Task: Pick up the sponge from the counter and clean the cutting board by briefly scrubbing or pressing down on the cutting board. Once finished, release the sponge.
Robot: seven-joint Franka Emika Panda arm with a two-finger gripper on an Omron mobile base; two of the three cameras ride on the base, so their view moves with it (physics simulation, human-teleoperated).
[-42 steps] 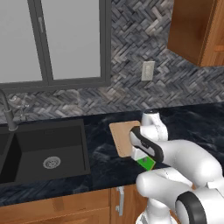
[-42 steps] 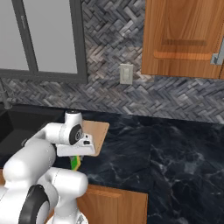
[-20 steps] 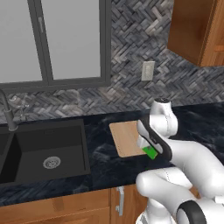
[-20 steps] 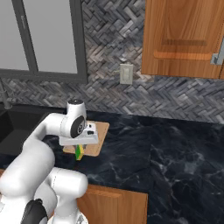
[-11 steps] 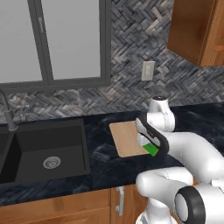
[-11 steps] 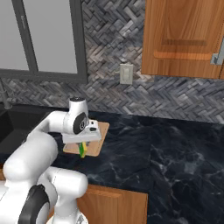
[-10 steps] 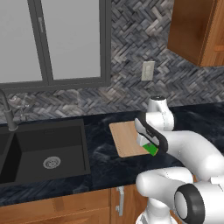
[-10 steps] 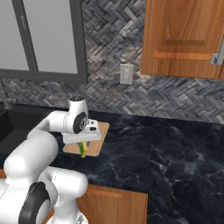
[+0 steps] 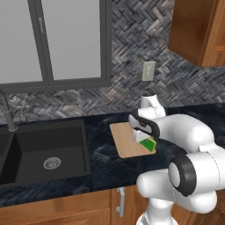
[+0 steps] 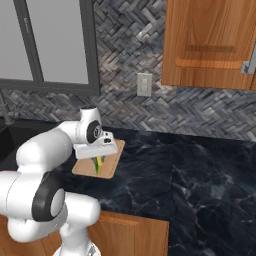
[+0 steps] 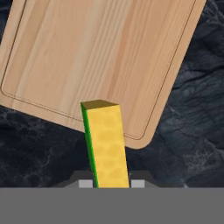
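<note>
Sponge (image 11: pixel 106 142) stands on edge, clamped between your fingers (image 11: pixel 131 183) above the cutting board's (image 11: pixel 100 57) near corner; lower squarely, press briefly, then release.

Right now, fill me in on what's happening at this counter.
The robot's tool is shut on the sponge, held on edge over the near corner of the cutting board. The board lies flat on the black counter, right of the sink. The sponge has not been released.

I work in a home kitchen: a black sink (image 9: pixel 46 147) with a faucet (image 9: pixel 8 114), a marbled counter (image 10: pixel 200 175), herringbone tile backsplash (image 10: pixel 130 105) and wooden cabinets (image 10: pixel 210 42).
</note>
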